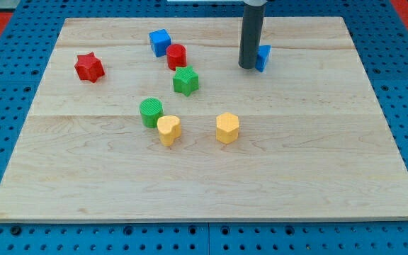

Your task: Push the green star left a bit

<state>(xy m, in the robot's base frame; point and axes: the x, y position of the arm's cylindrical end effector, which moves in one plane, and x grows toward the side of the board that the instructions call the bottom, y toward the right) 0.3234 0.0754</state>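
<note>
The green star [185,81] lies on the wooden board [296,156], left of the middle and toward the view's top. My tip [247,66] is the lower end of a dark rod coming down from the view's top. It stands well to the right of the green star and a little higher in the view. It is right beside a blue block [263,57], which is partly hidden behind the rod.
A red cylinder [176,55] and a blue cube [160,42] sit just above-left of the star. A red star [89,67] is at the far left. A green cylinder [151,112], a yellow heart [168,129] and a yellow hexagon [227,127] lie below.
</note>
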